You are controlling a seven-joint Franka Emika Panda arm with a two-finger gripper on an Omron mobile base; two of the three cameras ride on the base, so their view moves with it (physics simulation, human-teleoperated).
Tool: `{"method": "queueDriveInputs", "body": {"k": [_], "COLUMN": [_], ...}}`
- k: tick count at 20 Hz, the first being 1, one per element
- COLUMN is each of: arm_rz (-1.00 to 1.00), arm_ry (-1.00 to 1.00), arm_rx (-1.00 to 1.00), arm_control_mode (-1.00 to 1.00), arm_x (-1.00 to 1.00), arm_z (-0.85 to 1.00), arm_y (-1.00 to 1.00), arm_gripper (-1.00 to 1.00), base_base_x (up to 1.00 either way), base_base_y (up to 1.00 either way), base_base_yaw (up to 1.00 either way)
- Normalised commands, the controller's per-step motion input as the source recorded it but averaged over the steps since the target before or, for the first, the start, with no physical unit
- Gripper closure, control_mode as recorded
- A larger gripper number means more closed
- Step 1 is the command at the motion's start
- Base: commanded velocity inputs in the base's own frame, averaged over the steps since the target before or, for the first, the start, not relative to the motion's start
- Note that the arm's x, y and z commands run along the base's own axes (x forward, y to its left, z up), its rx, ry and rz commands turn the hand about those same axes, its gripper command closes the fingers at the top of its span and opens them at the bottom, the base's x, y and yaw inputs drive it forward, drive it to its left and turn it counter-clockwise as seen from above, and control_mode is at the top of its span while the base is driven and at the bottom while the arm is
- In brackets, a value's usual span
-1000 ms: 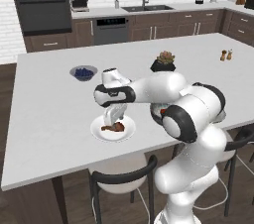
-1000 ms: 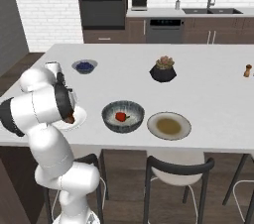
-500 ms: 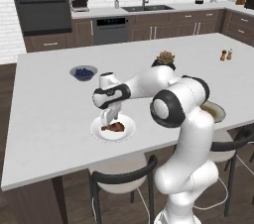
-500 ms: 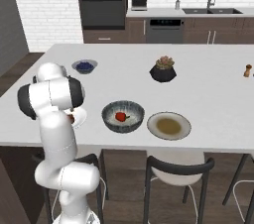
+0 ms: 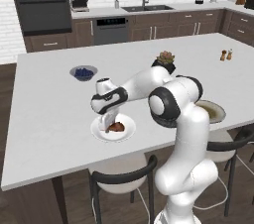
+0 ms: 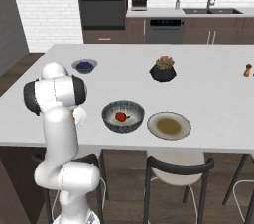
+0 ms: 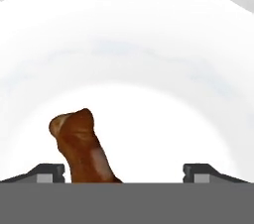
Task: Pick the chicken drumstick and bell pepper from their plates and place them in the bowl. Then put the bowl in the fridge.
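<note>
Kitchen, rendered; one long white counter [image 5: 59,119] across the middle of both base views.

Plates, two. One plain white plate [image 5: 113,130] at lower centre-left of the left base view, near the counter's front edge. One beige plate [image 6: 168,125] with a tan centre, lower centre-right of the right base view, bare.

Drumstick, one: the chicken drumstick [image 7: 82,148], reddish-brown, lies on the white plate; in the hand view it sits at lower left, between the two finger tips and nearer the left one.

Bowls, two. One deep speckled bowl [image 6: 123,116], centre of the right base view, just beside the beige plate. One small bowl of blueberries [image 5: 83,73], upper left of the left base view, well apart from the rest.

Pepper, one: the red bell pepper [image 6: 120,116] lies inside the speckled bowl.

Plant pot, one, black [image 6: 163,70], upper centre-right.

Shakers, two [image 5: 225,55], far right of the counter.

Tool, one [image 5: 108,125]: down over the white plate, jaws spread wide either side of the drumstick, not clenched on it.
</note>
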Motion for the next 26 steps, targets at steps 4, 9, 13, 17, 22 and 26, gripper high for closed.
{"method": "queueDriveInputs", "body": {"k": [4,9,13,17,22,26], "arm_rz": [0.16,0.21,0.04,0.00,0.00,-0.01], "arm_ry": [-0.14,-0.27,-0.19,-0.04,-0.04,-0.08], "arm_rx": [0.00,0.02,0.02,0.00,0.00,0.00], "arm_control_mode": [-1.00,-1.00,-1.00,-1.00,-1.00,-1.00], "arm_x": [-0.32,-0.72,-0.55,-0.32,-0.16,-0.18], "arm_z": [-0.37,-0.38,0.45,1.00,0.99,0.83], "arm_y": [-0.24,-0.57,-0.29,-0.14,-0.49,-0.99], "arm_gripper": [1.00,1.00,1.00,1.00,1.00,1.00], "base_base_x": [0.00,0.00,0.00,0.00,0.00,0.00], "base_base_y": [0.00,0.00,0.00,0.00,0.00,0.00], "base_base_yaw": [0.00,0.00,0.00,0.00,0.00,0.00]}}
